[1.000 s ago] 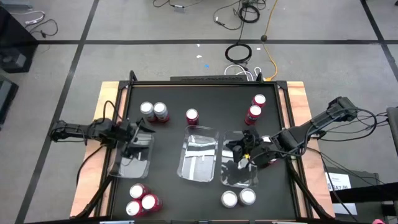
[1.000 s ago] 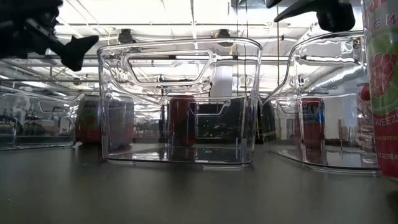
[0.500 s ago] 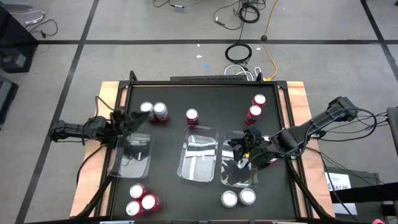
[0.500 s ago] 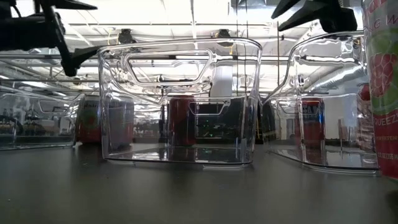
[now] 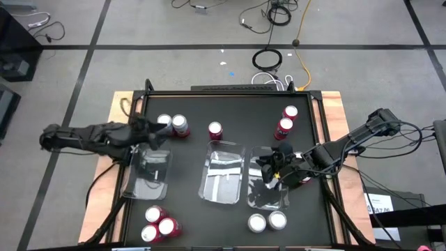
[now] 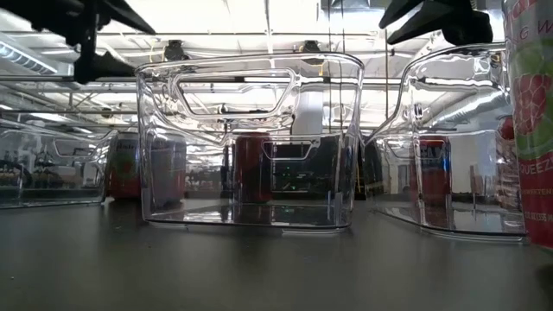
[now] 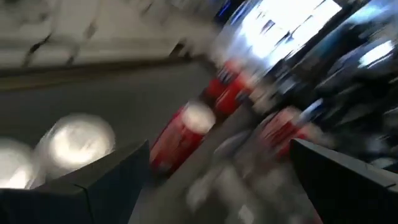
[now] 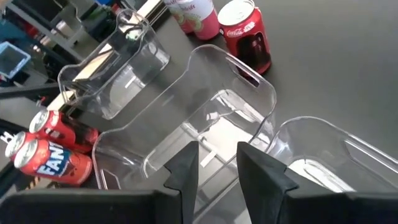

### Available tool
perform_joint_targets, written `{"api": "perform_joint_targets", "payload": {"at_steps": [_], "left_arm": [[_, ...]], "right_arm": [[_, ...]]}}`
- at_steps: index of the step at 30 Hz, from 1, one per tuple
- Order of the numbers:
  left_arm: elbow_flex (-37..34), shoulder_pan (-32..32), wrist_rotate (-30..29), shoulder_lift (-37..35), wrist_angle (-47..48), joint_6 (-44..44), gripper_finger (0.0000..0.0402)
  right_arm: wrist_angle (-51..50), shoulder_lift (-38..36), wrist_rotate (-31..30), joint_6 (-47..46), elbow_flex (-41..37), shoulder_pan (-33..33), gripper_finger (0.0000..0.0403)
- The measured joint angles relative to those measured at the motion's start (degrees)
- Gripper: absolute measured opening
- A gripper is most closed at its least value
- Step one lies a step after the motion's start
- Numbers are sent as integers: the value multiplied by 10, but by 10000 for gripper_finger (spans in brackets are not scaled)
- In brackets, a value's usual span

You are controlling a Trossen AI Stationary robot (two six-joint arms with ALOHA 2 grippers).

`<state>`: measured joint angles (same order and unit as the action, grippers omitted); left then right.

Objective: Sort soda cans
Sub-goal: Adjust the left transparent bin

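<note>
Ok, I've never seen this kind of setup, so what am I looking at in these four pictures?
Two dark robot arms work at a black table. One picture looks straight down, one looks level across the tabletop, and the other two come from a camera on each arm's wrist.

Three clear trays sit in a row: left tray, middle tray, right tray; all look empty. Soda cans stand around them in small groups, some red, some silver.

The left tool is open near the pair of cans at the far left, holding nothing. The right tool hangs over the right tray, its fingers close together with nothing between them.
</note>
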<state>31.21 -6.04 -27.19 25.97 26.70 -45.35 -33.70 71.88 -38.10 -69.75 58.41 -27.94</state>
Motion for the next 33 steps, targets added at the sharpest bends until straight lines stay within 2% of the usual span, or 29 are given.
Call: {"api": "perform_joint_targets", "payload": {"at_steps": [4,7,10,15,18,22,33], "left_arm": [[105,-6,65,135,151,-105,395],[170,-43,100,220,200,-150,395],[226,-94,99,288,228,-205,395],[291,-178,46,360,372,-369,395],[295,-228,36,376,443,-478,395],[295,-274,36,387,476,-573,395],[244,-278,77,436,418,-596,395]], "right_arm": [[-3,0,36,17,0,-3,102],[-15,0,53,19,0,-11,102],[-26,0,55,18,0,-23,102],[-30,0,55,17,0,-48,102],[-31,0,55,17,0,-62,102],[-34,0,55,19,0,-78,102],[-35,0,49,19,0,-89,102]]}}
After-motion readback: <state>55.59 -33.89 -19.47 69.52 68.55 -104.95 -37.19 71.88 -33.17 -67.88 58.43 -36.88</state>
